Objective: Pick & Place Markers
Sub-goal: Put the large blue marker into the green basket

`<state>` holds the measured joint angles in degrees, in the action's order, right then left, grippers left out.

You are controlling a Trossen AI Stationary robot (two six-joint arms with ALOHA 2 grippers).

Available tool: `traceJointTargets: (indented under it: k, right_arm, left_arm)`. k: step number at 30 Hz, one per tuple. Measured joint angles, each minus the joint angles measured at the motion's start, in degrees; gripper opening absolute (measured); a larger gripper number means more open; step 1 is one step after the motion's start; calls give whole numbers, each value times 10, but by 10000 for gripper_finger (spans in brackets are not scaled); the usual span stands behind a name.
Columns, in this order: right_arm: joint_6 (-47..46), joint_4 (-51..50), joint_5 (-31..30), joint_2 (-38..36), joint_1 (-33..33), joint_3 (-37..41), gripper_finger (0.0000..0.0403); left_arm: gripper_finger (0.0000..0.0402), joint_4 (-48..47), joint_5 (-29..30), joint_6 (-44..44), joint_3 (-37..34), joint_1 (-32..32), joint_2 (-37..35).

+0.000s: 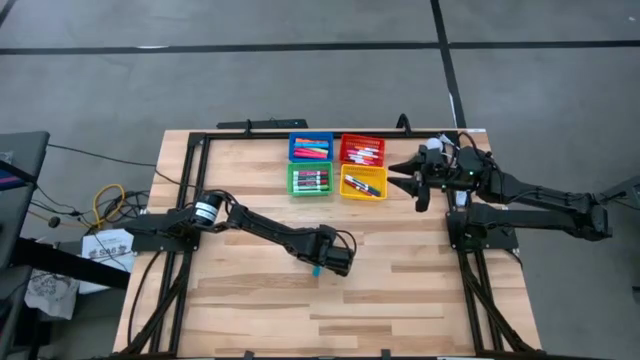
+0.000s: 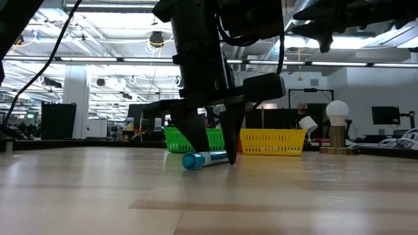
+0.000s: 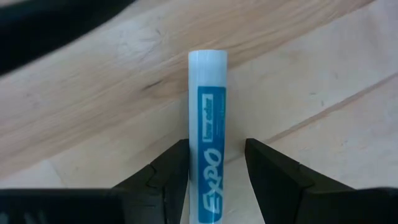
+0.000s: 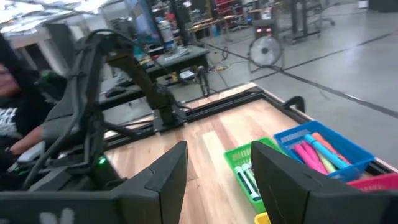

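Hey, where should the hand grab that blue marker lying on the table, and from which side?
Across the barrel's middle, from straight above: the blue marker lies flat on the bare table, and the left hand already straddles it, fingers open on either side.

Four small bins sit in a two-by-two block on the table: one blue bin, one red bin, one green bin and one yellow bin. Each holds several markers, too small to count. One loose marker lies between the fingers of the left gripper. Two arms, two grippers; the right gripper is beside the bins.
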<state>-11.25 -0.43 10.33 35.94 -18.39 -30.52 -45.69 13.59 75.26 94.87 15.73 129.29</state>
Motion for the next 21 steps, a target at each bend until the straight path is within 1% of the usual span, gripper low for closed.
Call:
traceJointTargets:
  k: [4,10,12,16,18,21]
  right_arm:
    - [8,-5,34,-3,1,0,166]
    - [7,-35,27,-22,25,1,169]
    - [-2,-48,2,-39,38,0,168]
    - [-7,-88,-86,-92,83,0,166]
    - [-7,-100,-108,-121,109,0,167]
    - [-8,-136,-122,-168,145,0,169]
  left_arm:
    - [159,0,5,0,0,0,0]
    - [159,-1,4,0,0,0,0]
    - [157,-2,4,0,0,1,0]
    - [151,-4,4,0,0,1,0]
    - [147,-4,4,0,0,1,0]
    - [141,-6,4,0,0,1,0]
